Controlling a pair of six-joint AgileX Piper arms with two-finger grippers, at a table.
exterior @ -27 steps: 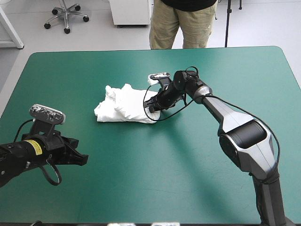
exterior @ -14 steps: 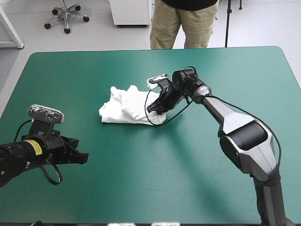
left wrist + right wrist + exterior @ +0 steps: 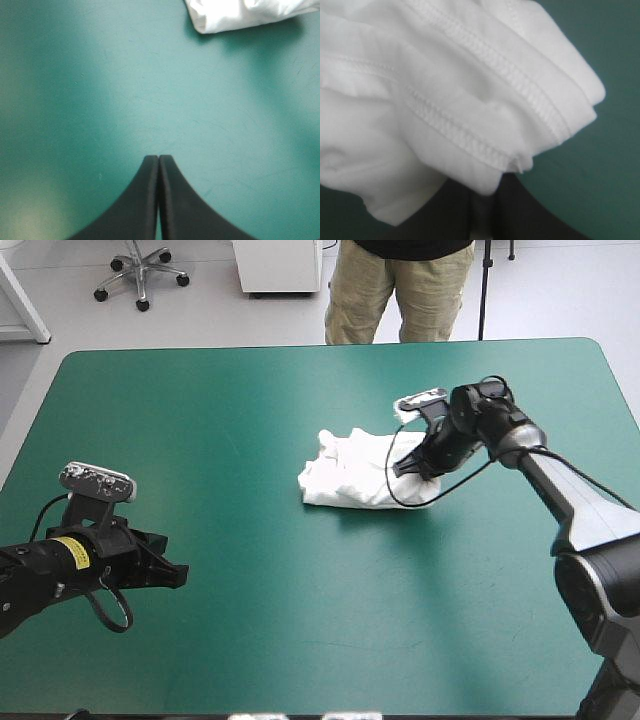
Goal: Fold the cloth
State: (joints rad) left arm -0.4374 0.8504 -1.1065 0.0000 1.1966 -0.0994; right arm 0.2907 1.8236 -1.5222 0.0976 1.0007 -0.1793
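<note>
Over the smooth teal-green tabletop (image 3: pixel 250 410), right of centre, a white T-shirt (image 3: pixel 345 478) is held as a soft, crumpled bundle with stitched hems. The right claw (image 3: pixel 408 468) pinches its right edge; the left claw (image 3: pixel 159 159), pressed together, is well apart.

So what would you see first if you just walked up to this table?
The white T-shirt, a crumpled bundle right of the table's middle, stands out against the teal-green cover. The right gripper pinches its right side; the left gripper is shut near the left edge, far from it.
</note>
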